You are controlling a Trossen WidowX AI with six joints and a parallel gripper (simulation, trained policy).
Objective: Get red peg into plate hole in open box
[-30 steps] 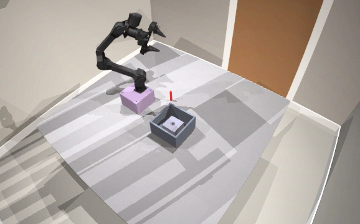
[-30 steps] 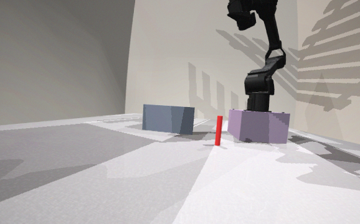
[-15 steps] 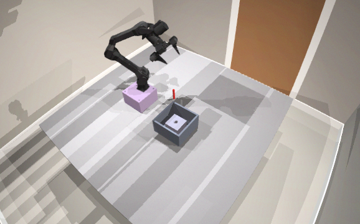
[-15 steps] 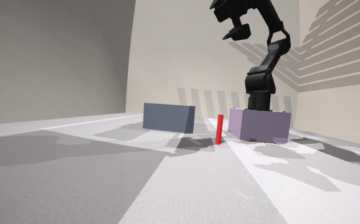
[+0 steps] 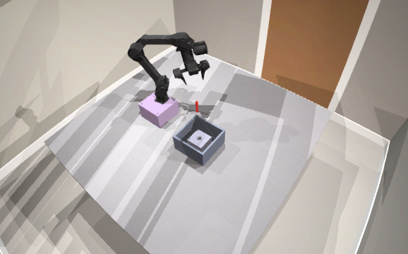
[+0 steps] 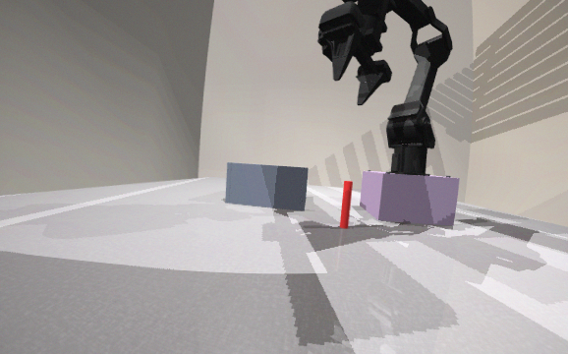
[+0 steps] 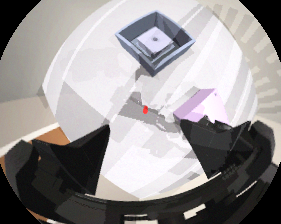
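The red peg (image 5: 197, 106) (image 6: 346, 205) (image 7: 145, 110) stands upright on the table, outside the box and near the purple base block. The open blue-grey box (image 5: 188, 149) (image 6: 251, 186) (image 7: 133, 48) sits on the table beside the peg. The light plate (image 5: 195, 140) (image 7: 160, 46) with a dark hole lies at its bottom; the exterior view shows only the box's outer walls. My gripper (image 5: 194, 81) (image 6: 348, 92) (image 7: 146, 125) is wide open and empty, high above the table, fingers pointing downward. In the wrist view the peg shows beyond the gap between the fingers.
The purple base block (image 5: 159, 113) (image 6: 418, 199) (image 7: 203, 107) carries the arm and stands close to the peg and the box. The table (image 5: 197, 212) (image 6: 117, 305) has broad bands of shadow across it. Walls and a brown door (image 5: 310, 42) stand behind.
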